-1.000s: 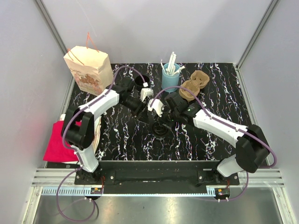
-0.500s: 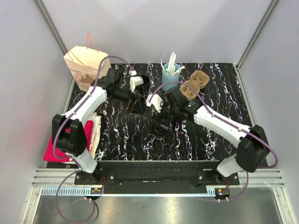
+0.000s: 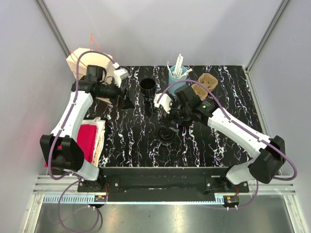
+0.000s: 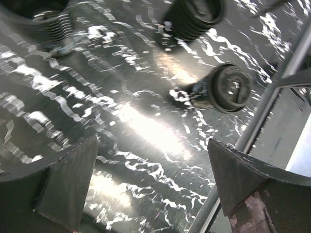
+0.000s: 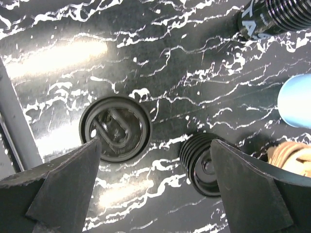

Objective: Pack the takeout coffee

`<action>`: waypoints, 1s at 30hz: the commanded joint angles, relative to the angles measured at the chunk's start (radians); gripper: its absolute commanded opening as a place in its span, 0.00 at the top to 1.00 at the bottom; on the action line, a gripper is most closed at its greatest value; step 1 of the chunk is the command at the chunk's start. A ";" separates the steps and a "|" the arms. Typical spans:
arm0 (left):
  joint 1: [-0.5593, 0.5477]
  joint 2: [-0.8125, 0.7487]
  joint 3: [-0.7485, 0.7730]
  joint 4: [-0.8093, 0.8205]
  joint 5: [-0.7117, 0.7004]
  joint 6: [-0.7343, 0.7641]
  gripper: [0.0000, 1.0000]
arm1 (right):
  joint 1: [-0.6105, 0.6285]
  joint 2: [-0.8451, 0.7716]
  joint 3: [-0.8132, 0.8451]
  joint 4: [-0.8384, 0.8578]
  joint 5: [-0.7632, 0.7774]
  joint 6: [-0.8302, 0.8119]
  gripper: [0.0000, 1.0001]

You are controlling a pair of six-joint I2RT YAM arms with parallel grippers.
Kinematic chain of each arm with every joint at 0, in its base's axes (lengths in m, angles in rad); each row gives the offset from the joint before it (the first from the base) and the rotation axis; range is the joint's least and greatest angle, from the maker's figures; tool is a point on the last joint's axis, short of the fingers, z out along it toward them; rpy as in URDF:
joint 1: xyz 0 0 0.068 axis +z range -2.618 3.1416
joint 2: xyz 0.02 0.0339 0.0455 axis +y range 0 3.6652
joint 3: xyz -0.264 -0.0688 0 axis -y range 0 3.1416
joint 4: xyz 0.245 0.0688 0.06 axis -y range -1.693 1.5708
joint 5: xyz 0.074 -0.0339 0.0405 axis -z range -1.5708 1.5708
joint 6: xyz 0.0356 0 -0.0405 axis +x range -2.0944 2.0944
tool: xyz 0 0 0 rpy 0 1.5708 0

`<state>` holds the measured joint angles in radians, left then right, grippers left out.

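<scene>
The left tool [image 3: 125, 102], spread and empty, is now drawn back toward the paper bag [image 3: 87, 62]; the takeout coffee [image 3: 166, 134] is left beneath the spread right tool [image 5: 153, 145].

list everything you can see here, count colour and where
coffee cup with lid: 1, black, front centre of table, under the right arm's tool
cup without lid: 1, black, back centre
cup of straws: 1, light blue with white straws, right of the lidless cup
cup carrier: 1, brown cardboard, right of the straws
paper bag: 1, tan, back left corner
cloth: 1, red, left edge
beige item: 1, under the cloth, cannot tell what
table: 1, black with white veins
arms: 2, white and black, left arm by the bag, right arm over the centre
tools: 2, black, left tool and right tool, both open, empty
</scene>
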<state>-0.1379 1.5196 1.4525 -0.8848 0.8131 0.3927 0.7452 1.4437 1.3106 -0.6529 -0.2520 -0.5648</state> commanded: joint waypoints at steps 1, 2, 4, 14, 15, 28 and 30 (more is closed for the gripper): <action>0.098 -0.061 0.014 0.000 -0.048 -0.020 0.01 | -0.009 -0.081 -0.036 -0.057 -0.003 -0.043 0.02; 0.110 -0.061 0.012 0.000 -0.055 -0.026 0.01 | -0.009 -0.094 -0.048 -0.057 -0.016 -0.043 0.03; 0.136 -0.068 0.002 0.007 -0.068 -0.043 0.01 | -0.009 -0.111 -0.068 -0.057 -0.056 -0.027 0.10; 0.176 -0.153 -0.121 0.096 -0.149 -0.086 0.01 | 0.025 -0.056 -0.106 0.059 -0.076 0.210 0.31; 0.179 -0.156 -0.127 0.096 -0.141 -0.090 0.01 | 0.026 -0.043 -0.096 0.061 -0.078 0.230 0.31; 0.259 -0.145 -0.169 0.150 -0.089 -0.124 0.01 | 0.141 0.055 -0.077 -0.008 -0.020 0.279 0.38; 0.262 -0.144 -0.170 0.150 -0.083 -0.124 0.01 | 0.148 0.057 -0.085 0.018 0.022 0.283 0.40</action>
<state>0.1188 1.3937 1.2823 -0.7864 0.6968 0.2810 0.8745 1.4986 1.2076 -0.6483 -0.2935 -0.3145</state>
